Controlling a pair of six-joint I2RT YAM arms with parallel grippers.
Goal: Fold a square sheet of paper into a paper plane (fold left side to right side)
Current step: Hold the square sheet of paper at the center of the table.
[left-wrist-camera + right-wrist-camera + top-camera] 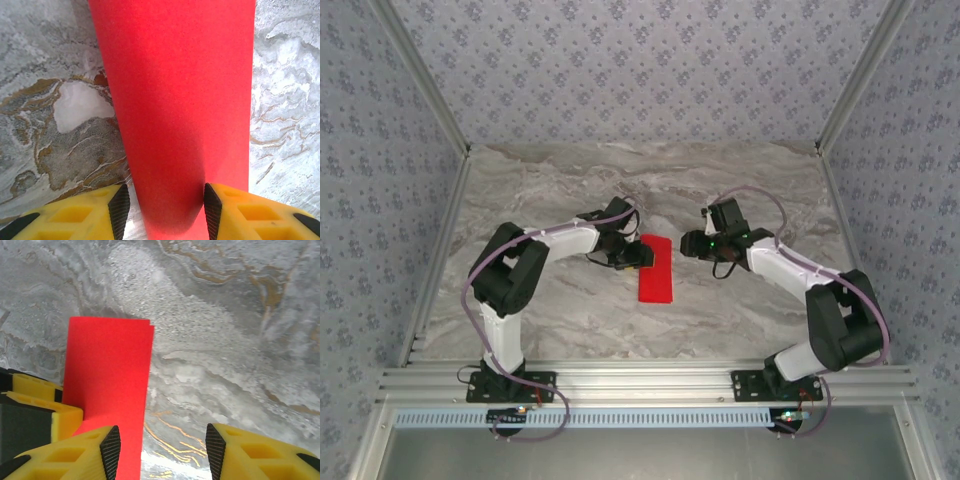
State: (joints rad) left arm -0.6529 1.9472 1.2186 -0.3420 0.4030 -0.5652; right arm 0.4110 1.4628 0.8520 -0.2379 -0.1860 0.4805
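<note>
Left gripper [165, 212] was seen part open astride the left long edge of the square sheet of paper [175, 100], folded narrow, laid flat on marble table [720, 315], right gripper [162, 452] was held open, empty, just beside it.

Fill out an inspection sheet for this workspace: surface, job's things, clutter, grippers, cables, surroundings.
Surface: marbled grey table, flat, no spill seen.
Job's things: square sheet of paper, red, folded into a narrow strip, lying mid-table between the arms.
Clutter: nothing seen.
Grippers: left gripper straddles the left long edge of the strip, jaws apart, grip unclear; right gripper open beside the paper, nothing between its jaws.
Cables: purple cables run along both arms.
Surroundings: patterned walls; aluminium rail at the near edge.
</note>
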